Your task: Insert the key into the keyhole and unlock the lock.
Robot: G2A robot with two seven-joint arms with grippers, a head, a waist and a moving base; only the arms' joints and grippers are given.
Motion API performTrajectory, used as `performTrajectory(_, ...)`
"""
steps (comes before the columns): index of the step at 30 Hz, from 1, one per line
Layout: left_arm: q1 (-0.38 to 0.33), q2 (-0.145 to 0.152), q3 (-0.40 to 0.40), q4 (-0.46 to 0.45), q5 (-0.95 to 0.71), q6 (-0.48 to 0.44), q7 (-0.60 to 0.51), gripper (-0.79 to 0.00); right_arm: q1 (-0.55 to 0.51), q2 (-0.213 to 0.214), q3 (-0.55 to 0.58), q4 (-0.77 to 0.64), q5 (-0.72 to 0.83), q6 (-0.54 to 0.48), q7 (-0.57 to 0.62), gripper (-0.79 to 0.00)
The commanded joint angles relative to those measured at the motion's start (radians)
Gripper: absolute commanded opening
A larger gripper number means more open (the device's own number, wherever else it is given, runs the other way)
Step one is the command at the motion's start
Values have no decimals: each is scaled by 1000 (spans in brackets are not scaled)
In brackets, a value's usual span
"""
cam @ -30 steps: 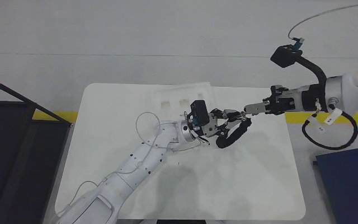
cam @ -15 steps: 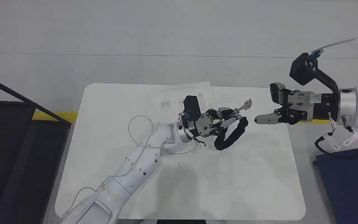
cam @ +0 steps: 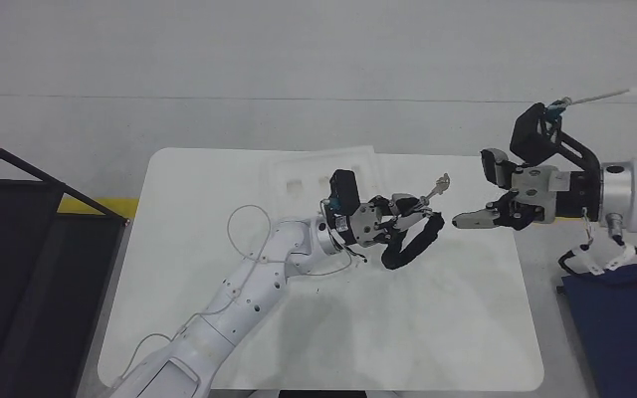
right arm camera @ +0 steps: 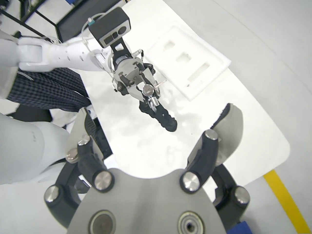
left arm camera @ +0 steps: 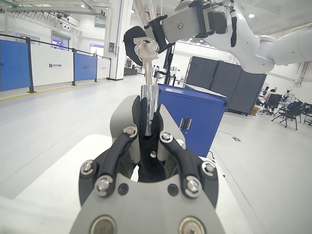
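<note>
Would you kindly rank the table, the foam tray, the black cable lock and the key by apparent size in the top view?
1. table
2. foam tray
3. black cable lock
4. key
Lock and key are held nearer the camera, but the order is clear.

Key [cam: 436, 185] in lock [cam: 428, 231] (gripped), right gripper [cam: 463, 218] apart

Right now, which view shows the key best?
Left wrist view: the key stands close up, head and blade clear, blade in the lock. Top view and right wrist view show it small and far off.
</note>
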Motion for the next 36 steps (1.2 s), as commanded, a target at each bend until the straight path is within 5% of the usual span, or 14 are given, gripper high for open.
performTrajectory(1, -4, -2, 3, 6, 5, -7, 5, -785, -7, -7, 3, -3, -75, -76, -94, 0)
performTrajectory(8, -14, -12, 15, 35, 5, -15, 23, -785, -58, -18, 16, 3, -263, -257, -279, 0)
performTrajectory(17, -27, -24, 23, 62, -8, -17, 33, -785, -102, -22, 51, -20, -390, -433, -379, 0)
performTrajectory(36, -41, -44, 29, 91, -8, -23, 44, -785, -100, -53, 32, -60, -529, -518, -371, 0)
